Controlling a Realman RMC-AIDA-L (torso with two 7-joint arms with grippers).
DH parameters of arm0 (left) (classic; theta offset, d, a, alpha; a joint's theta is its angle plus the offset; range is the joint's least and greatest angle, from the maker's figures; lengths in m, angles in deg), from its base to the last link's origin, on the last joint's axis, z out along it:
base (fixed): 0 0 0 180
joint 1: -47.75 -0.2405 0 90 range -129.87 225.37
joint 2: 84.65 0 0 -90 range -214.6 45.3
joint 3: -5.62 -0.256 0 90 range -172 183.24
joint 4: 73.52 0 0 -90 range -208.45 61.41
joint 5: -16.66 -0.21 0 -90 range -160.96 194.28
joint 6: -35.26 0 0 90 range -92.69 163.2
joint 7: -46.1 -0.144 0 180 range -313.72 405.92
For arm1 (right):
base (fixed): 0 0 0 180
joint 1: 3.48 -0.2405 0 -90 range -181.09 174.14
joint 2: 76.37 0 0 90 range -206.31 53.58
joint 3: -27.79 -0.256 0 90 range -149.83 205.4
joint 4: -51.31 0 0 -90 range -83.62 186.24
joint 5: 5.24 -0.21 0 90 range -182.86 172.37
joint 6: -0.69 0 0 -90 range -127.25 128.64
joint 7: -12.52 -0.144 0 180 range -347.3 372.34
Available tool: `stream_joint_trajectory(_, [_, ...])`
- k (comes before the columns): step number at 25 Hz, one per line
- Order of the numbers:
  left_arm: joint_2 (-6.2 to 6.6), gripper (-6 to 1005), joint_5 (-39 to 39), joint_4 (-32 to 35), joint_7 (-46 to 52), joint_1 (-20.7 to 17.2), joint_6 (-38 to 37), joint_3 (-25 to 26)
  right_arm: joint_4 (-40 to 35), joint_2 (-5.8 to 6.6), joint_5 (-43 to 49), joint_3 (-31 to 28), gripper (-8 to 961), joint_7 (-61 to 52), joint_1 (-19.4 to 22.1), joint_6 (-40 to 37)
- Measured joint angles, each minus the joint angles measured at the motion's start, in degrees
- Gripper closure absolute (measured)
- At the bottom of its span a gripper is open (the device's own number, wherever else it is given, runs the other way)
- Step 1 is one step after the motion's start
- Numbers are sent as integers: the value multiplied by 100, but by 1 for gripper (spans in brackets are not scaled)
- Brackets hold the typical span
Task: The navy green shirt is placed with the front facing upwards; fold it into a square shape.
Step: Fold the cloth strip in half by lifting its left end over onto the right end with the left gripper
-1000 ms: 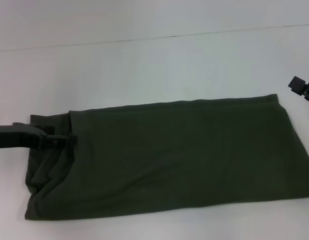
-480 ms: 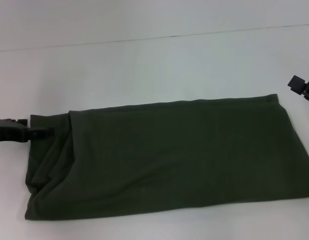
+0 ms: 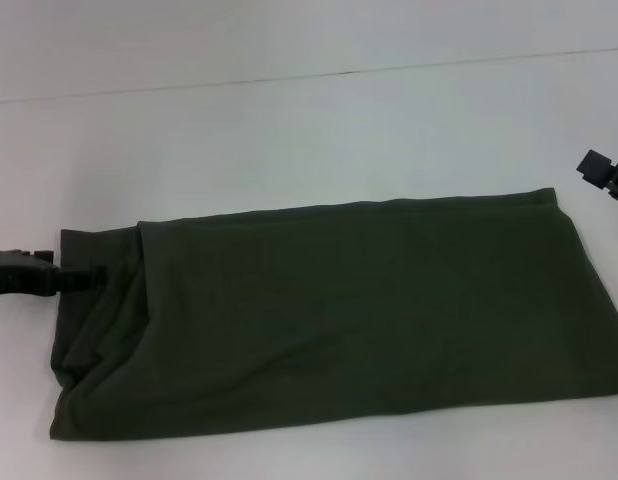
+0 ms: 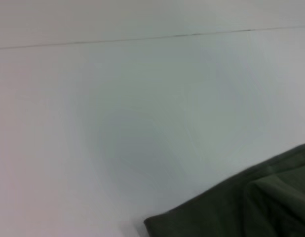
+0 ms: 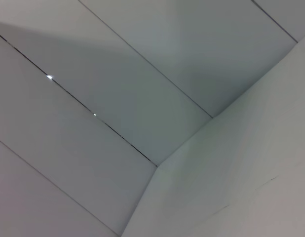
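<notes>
Olive cotton of the navy green shirt (image 3: 339, 315) lay as a long band; the left gripper (image 3: 84, 280) was best sent to its short end, jaws fully open.

Quick count from where I stood: there was just one navy green shirt (image 3: 339, 315) on the one white table (image 3: 289, 130), and two grippers in sight, the left gripper (image 3: 84, 279) and the right gripper (image 3: 601, 172).

Shirt (image 3: 339, 310) flat on table (image 3: 289, 130); left end effector (image 3: 84, 279) at its left edge; right end effector (image 3: 601, 172) far right.
</notes>
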State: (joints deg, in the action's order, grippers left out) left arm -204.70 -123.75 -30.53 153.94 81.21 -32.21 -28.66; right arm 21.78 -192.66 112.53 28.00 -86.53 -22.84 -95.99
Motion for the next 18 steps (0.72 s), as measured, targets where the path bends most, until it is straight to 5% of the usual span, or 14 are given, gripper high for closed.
stream_joint_trajectory(18, [-9, 80, -48, -19, 0, 44, -379, -26, 0, 25, 0, -13, 439, 0, -24, 10])
